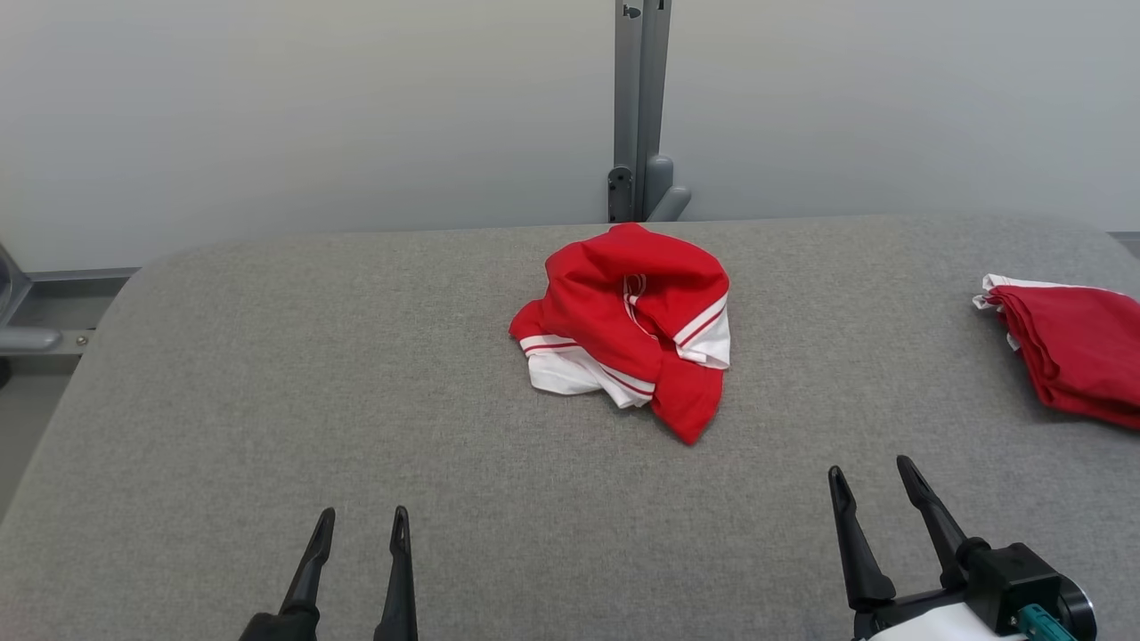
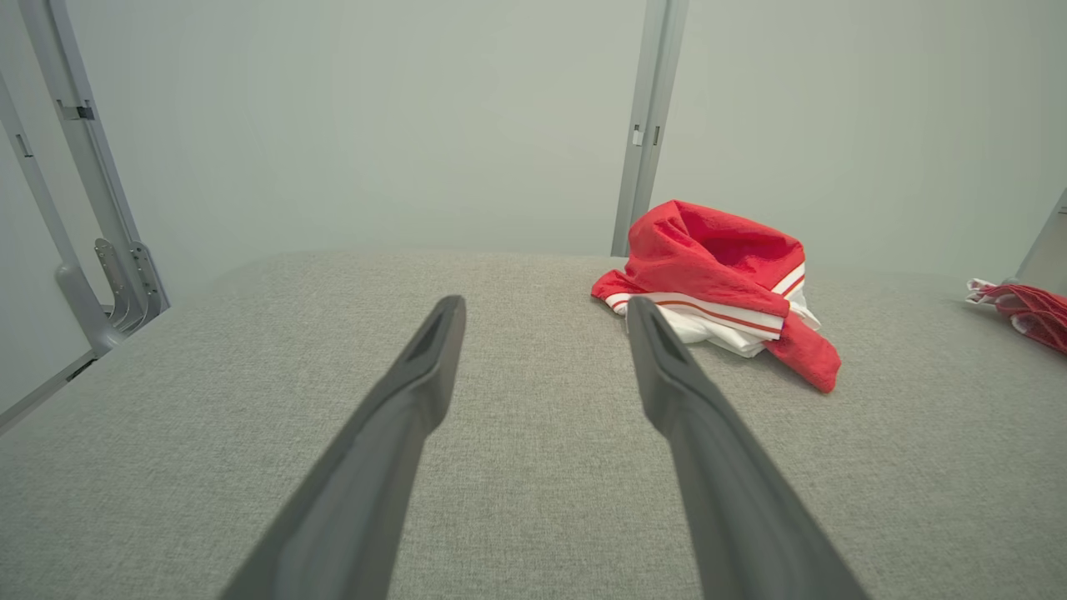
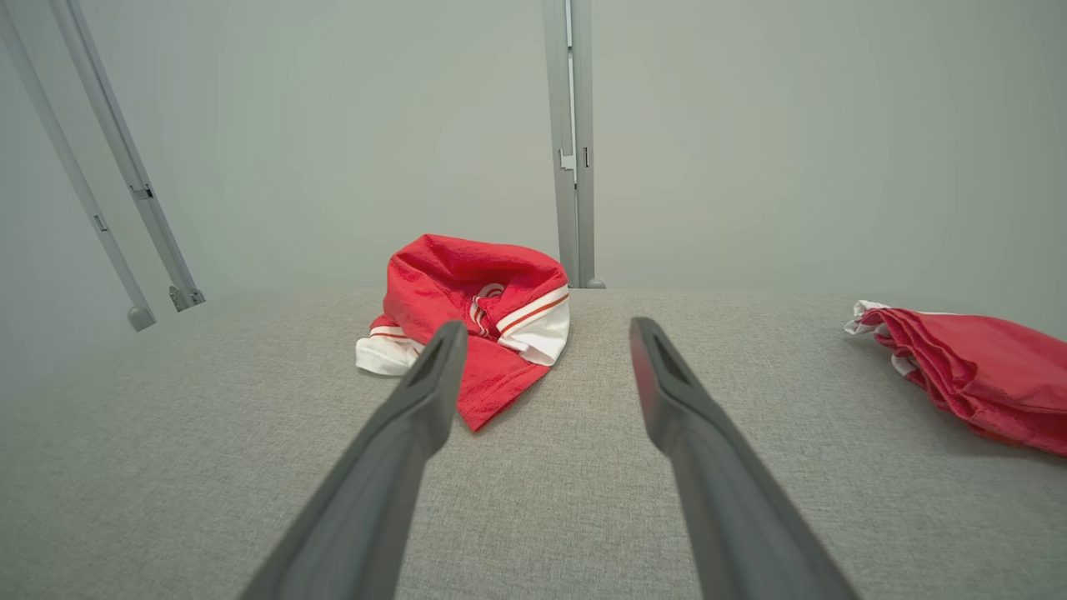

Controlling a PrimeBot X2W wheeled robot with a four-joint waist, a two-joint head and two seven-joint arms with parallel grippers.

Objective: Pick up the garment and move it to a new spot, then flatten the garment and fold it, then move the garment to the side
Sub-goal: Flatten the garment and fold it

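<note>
Evidently you'd started nothing: garment [image 1: 628, 329] lay crumpled, left gripper [image 1: 364, 515] and right gripper [image 1: 869, 466] gaped empty; side pile [image 1: 1073, 356] maybe folded.

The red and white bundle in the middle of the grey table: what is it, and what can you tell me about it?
It is a crumpled garment, bright red with white panels and thin red-and-white stripes along its edges, of thin, slightly shiny fabric. It lies in a loose heap, unfolded, one red corner pointing toward the robot. It rests on the grey cloth-covered table; nothing else touches it.
</note>
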